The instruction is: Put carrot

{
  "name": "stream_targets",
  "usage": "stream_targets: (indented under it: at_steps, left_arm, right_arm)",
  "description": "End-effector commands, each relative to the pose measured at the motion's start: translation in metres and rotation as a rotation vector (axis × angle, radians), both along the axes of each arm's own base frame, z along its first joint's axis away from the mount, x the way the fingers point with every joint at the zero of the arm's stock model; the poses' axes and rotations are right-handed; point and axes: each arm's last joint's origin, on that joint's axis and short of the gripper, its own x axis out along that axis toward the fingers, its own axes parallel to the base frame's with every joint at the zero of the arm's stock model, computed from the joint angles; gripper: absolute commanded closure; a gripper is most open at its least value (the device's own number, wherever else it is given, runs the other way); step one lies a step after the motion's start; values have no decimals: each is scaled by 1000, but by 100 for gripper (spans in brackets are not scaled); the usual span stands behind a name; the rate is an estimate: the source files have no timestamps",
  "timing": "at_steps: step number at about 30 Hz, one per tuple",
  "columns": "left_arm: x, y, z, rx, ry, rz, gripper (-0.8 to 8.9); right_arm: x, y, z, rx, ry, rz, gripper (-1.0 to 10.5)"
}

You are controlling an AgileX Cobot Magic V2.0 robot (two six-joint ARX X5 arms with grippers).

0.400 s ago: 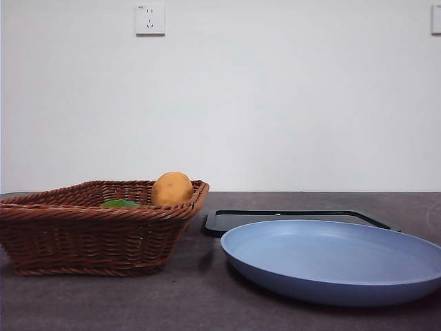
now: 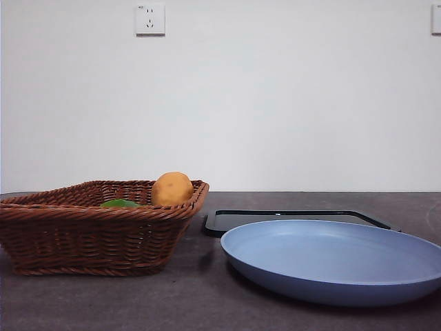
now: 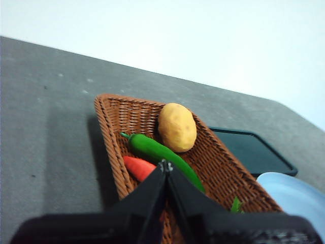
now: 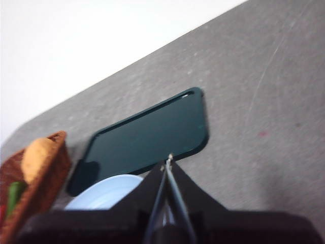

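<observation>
Even, soft room light; the front view is sharp. The basket (image 2: 96, 227) and blue plate (image 2: 331, 258) cast faint shadows on the surface (image 2: 207, 303). Both wrist views look softly blurred.

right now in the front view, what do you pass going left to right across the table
wicker basket → green pepper → potato → dark tray → blue plate
</observation>
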Motion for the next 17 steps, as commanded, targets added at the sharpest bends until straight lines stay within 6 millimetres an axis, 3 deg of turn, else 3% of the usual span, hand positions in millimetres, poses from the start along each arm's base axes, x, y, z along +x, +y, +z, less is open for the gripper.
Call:
stream_targets:
  at_steps: [1, 10, 17]
  left_arm:
    - [0, 0, 1, -77, 23, 6, 806]
    - [-6, 1, 35, -80, 77, 13, 806]
    - [9, -1, 72, -28, 141, 4, 806]
  right_arm:
    - [0, 1, 2, 92, 12, 8, 943]
    - [0, 1, 39, 139, 7, 0, 943]
    - [13, 1, 83, 78, 53, 6, 943]
